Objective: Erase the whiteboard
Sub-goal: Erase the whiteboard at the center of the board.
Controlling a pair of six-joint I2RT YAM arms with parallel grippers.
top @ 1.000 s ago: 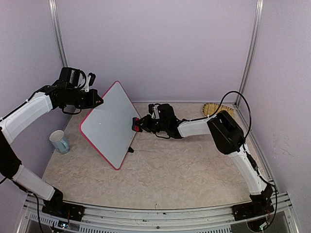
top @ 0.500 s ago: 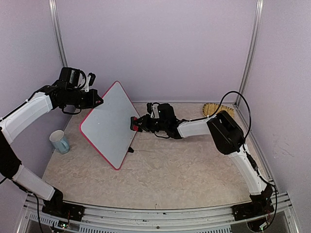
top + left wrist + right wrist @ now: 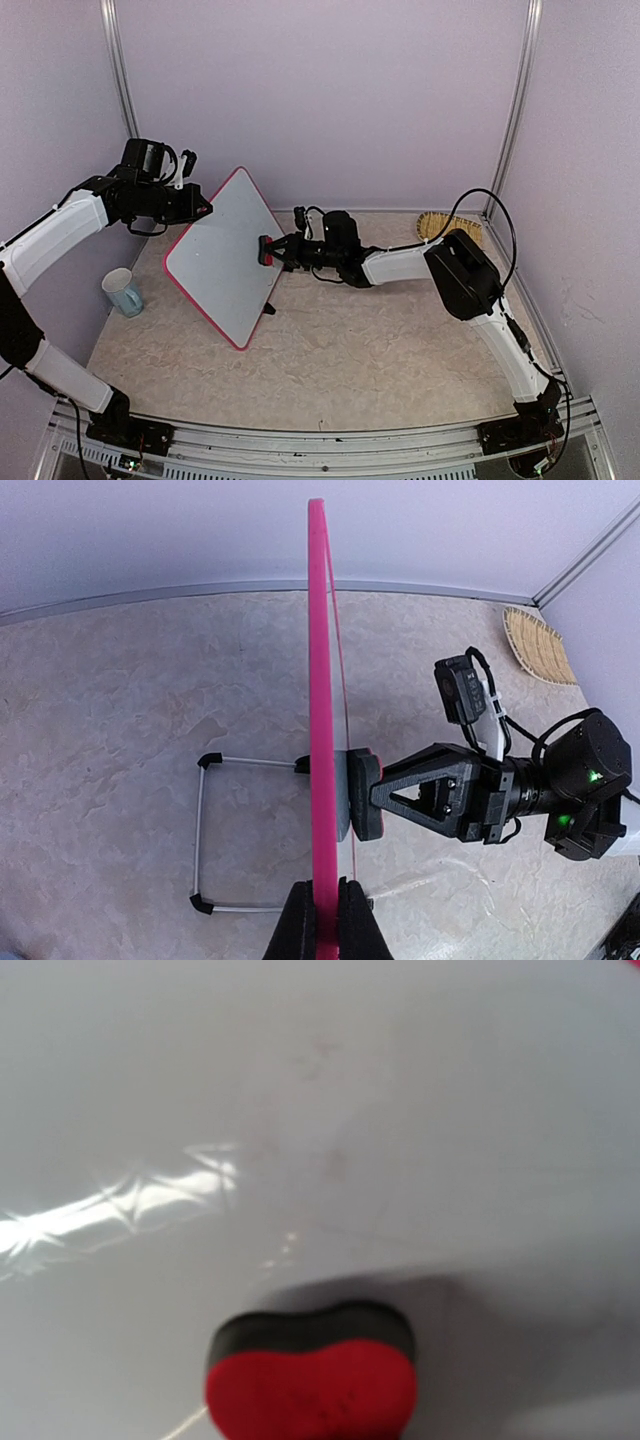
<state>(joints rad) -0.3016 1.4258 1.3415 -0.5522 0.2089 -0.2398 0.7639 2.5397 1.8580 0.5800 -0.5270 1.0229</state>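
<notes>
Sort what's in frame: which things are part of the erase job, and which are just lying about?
In the job:
whiteboard, frame clamped by the left gripper
red-and-black eraser, held against the board by the right gripper

Lying about:
mug, near left
woven tray, far right corner

The whiteboard [image 3: 225, 255] has a pink-red frame and stands propped on its wire stand, left of centre on the table [image 3: 400, 340]. Face looks almost clean, just faint pinkish smudges.

The right gripper [image 3: 279, 250] has advanced, carrying its eraser [image 3: 266, 249] (red back, black pad) forward. The frame edge of the whiteboard [image 3: 215, 262], earlier just behind the pad, now lies farther behind it, beside the fingers.
</notes>
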